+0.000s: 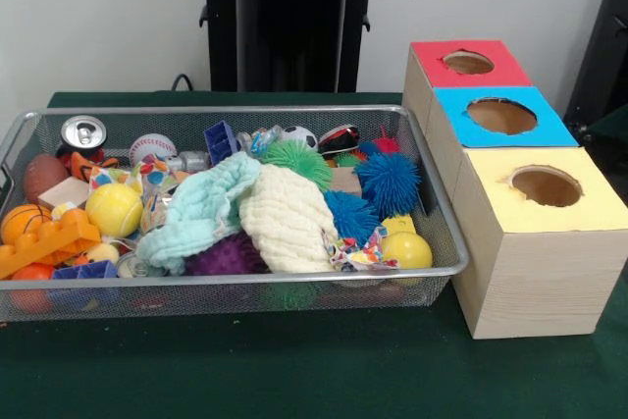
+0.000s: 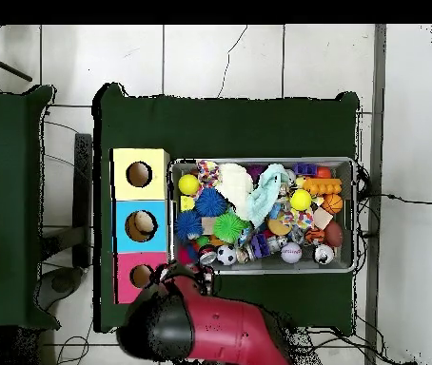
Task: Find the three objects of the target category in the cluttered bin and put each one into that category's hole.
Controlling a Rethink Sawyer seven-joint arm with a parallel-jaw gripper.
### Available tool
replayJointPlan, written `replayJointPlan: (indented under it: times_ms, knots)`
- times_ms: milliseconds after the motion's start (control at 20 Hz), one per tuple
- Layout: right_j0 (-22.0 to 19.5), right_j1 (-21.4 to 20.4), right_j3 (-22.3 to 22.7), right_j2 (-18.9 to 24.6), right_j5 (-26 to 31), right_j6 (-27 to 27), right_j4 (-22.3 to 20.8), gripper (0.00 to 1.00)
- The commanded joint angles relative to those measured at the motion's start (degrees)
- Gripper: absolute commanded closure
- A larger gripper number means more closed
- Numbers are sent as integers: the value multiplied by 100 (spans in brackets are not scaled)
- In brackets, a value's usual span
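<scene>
My arm (image 2: 201, 328) hangs at the bottom of the overhead frame, above the red box; I cannot tell what my hand is doing. The bin (image 1: 235, 111) fills the left of the front view. 1 wrapper (image 1: 361, 254) shows at its near rim, centre-right, beside a yellow ball (image 1: 407, 250); another (image 1: 157, 182) lies left of centre by the mint cloth (image 1: 201, 208). I judge the cloths may hide the 3rd, and a grab could snag cloth or spiky balls. The red box's hole (image 1: 468, 63) sits upper right, next to the blue one, so a misdrop is possible.
</scene>
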Motion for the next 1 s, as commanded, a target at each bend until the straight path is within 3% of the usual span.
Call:
replayJointPlan:
  times_ms: [50,650,1000]
  knots:
    - [-413,545,-935,995,728,-637,-244,0]
    - [-20,1489,-2548,1478,1563,-564,-807,0]
    - [-93,1976,-3177,1723,1767,-661,-969,0]
